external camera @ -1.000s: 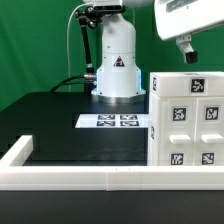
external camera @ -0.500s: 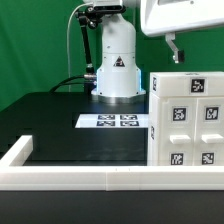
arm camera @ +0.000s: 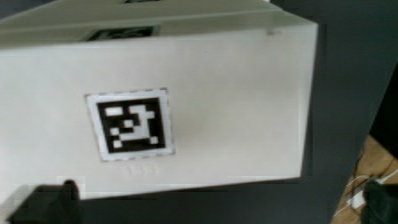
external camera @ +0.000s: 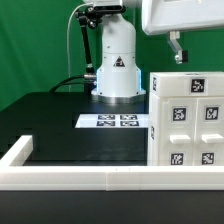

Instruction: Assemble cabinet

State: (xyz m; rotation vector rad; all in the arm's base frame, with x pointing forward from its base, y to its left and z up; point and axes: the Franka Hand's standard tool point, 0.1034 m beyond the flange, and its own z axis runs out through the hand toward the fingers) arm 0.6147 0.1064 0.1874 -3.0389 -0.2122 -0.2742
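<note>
The cabinet [external camera: 187, 120] is a white boxy unit with several black-and-white tags on its front. It stands on the black table at the exterior view's right. My gripper [external camera: 176, 50] hangs above its top, apart from it, holding nothing. In the wrist view the cabinet's white top face [arm camera: 178, 70] with one tag [arm camera: 132, 125] fills most of the picture. Two dark fingertips show at the frame's edges and the space where the jaws would meet is empty, so the gripper [arm camera: 199, 215] is open.
The marker board [external camera: 115, 121] lies flat on the table before the robot's white base [external camera: 117, 65]. A long low white border rail [external camera: 80, 178] runs along the table's near edge and up the exterior view's left side.
The gripper has turned in place above the cabinet, then holds still. The cabinet has not moved.
</note>
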